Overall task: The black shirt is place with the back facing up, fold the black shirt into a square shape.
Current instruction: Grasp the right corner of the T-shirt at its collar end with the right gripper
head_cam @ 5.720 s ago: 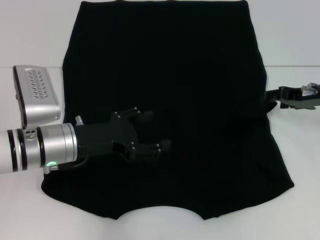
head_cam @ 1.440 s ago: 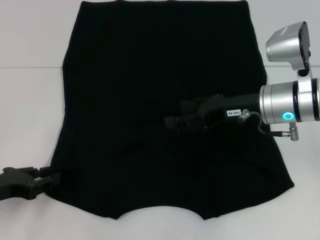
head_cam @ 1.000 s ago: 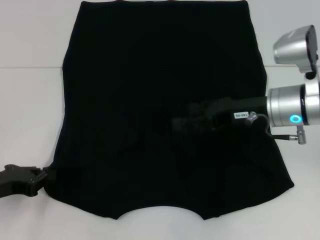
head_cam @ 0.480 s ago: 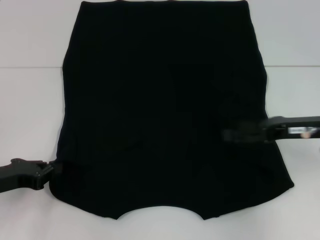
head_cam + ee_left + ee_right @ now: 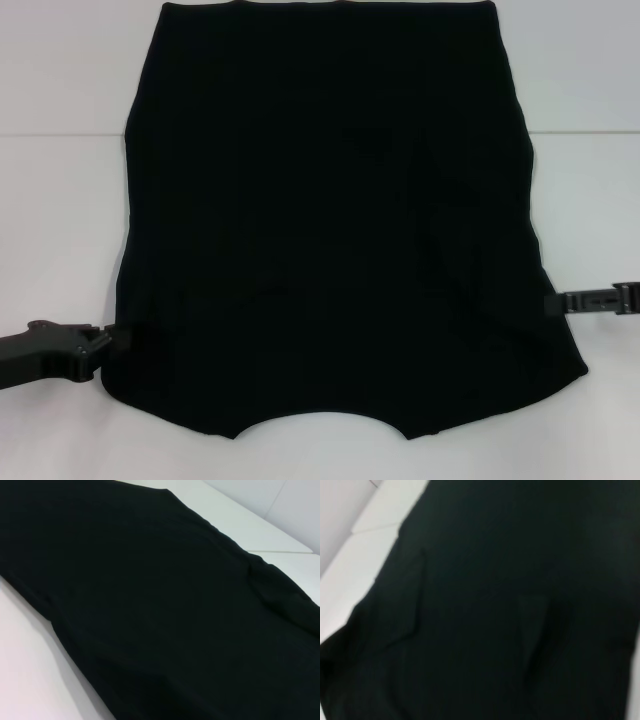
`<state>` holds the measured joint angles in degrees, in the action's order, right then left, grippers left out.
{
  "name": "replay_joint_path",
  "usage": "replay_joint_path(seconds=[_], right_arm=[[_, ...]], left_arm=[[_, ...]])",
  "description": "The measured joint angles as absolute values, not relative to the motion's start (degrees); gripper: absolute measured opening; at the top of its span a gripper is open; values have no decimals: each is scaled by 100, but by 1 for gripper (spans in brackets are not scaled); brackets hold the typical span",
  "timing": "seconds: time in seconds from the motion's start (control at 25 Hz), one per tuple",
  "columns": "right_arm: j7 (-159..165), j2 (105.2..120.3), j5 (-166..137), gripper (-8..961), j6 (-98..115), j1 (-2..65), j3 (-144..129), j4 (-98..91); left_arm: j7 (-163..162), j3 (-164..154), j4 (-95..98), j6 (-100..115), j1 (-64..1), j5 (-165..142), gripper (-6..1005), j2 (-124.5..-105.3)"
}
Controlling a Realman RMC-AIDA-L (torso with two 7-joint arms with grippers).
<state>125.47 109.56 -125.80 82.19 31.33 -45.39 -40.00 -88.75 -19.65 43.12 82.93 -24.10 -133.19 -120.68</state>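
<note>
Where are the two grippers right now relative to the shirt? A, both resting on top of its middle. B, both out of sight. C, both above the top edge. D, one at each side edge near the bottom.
D: the left gripper and right gripper sit at opposite side edges of the shirt.

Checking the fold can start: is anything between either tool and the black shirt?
Nothing visible. The left tool sits at the black shirt's near left edge, the right tool at its right edge. Only bare white table surrounds the cloth.
</note>
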Motion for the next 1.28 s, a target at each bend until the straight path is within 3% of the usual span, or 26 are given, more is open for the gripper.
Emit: replay_joint_path(seconds=[0.2,0.48,0.88,1.28], right_arm=[[12787,10832,-12913,914,8428,3153,-4418,-3996],[12885,10805,-13381,914,8503,3257,-4322,-3958],[12914,10976,-13897,915,8578,3578,-4363,-3849],[12920,11003,-14068,915,8572,3627,-4361,-3817]], left_arm=[[-8876,-1969,4331,8355,-2428,-13319,23,-12054],[-8841,-1967,4341,8336,-2456,-13304,22,-12065],[-8836,-1969,4342,8325,-2466,-13304,21,-12067],[-8833,-1966,4324,8301,-2478,-13306,22,-12067]])
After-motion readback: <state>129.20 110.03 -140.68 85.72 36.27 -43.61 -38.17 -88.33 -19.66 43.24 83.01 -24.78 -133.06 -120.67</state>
